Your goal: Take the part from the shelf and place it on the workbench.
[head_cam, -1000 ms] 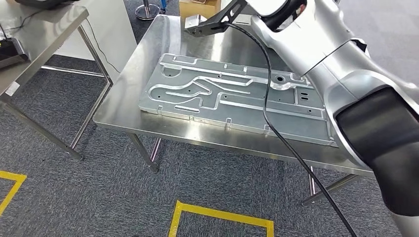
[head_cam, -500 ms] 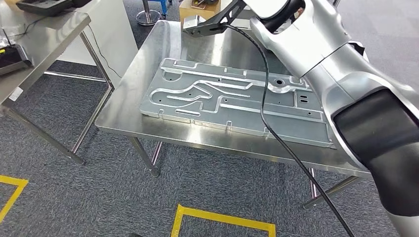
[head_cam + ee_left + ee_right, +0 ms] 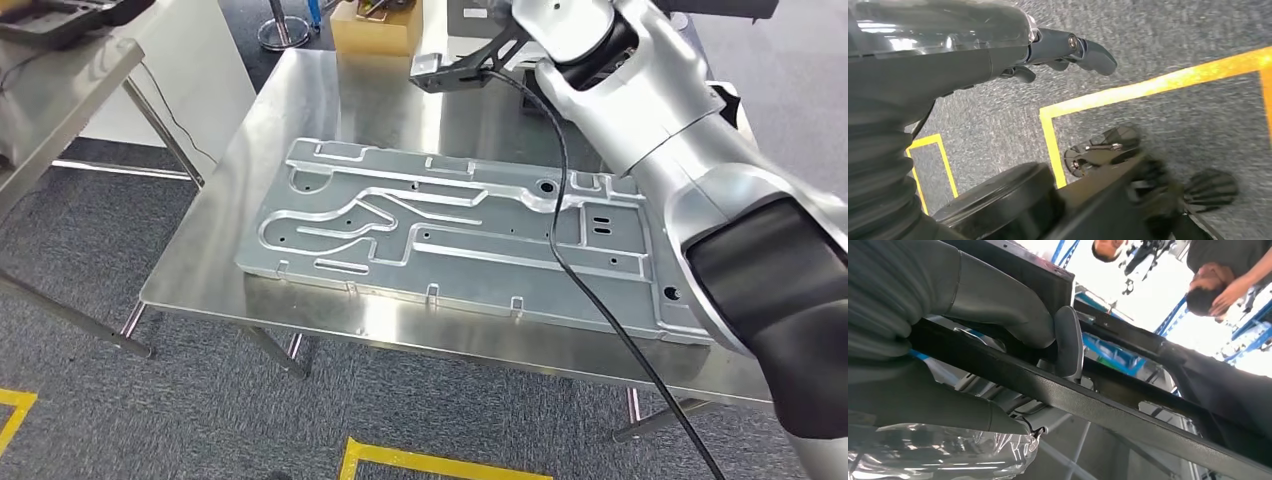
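Above the far edge of the steel workbench [image 3: 200,270], the right hand [image 3: 998,320] still grips the dark angular metal frame part [image 3: 455,70], the view having swung closer over the stamped grey panel [image 3: 450,230], so set-down looks near.

A large stamped metal panel [image 3: 470,235] lies flat across the middle of the frame. A cardboard box [image 3: 375,28] sits at the top centre. Yellow floor tape [image 3: 440,462] runs along the bottom edge. A second steel table [image 3: 60,90] stands upper left.
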